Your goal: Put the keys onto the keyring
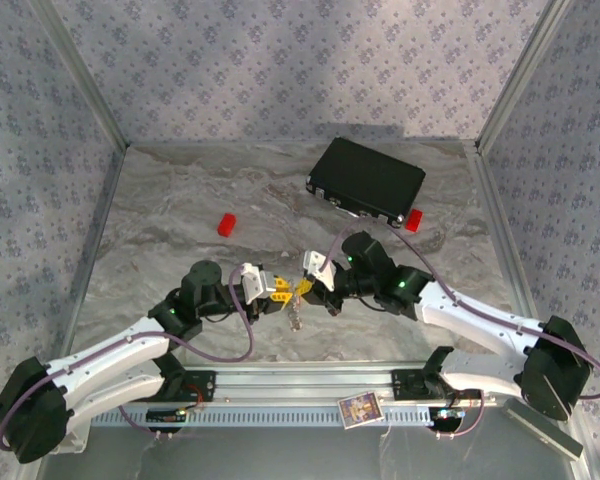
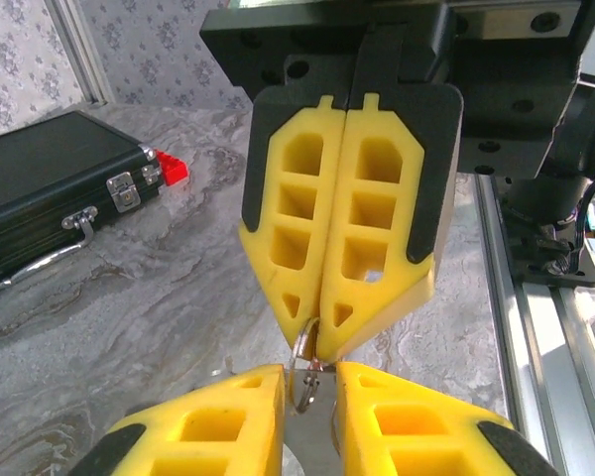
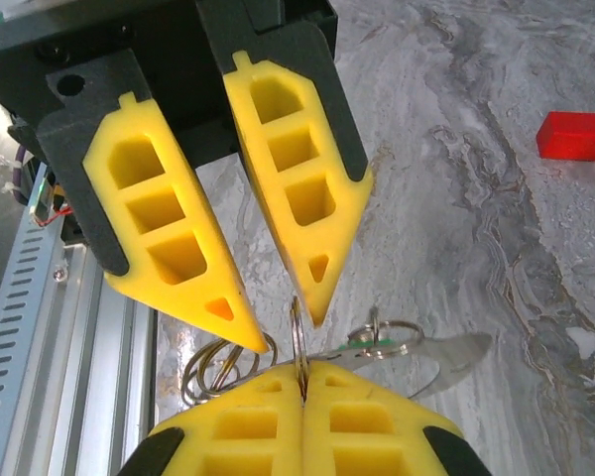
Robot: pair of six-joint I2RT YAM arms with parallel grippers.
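Right gripper (image 3: 302, 377), fingers pressed together, pinches the keyring (image 3: 297, 345) edge-on; left gripper (image 3: 290, 329), fingers spread, meets it tip to tip above the marbled table (image 3: 456, 198).

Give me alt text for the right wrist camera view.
The right hand, shut, pinches a thin metal ring upright. The left hand faces it, jaws parted, above a marble table with a red block.

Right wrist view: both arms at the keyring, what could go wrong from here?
1. The right fingers pinch the keyring only by a thin edge at their tips; it could twist or slip out.
2. The left fingers stand open around that ring, so likely nothing backs up the hold.
3. Both pairs of fingers sit nearly tip to tip; a small move might make them collide.
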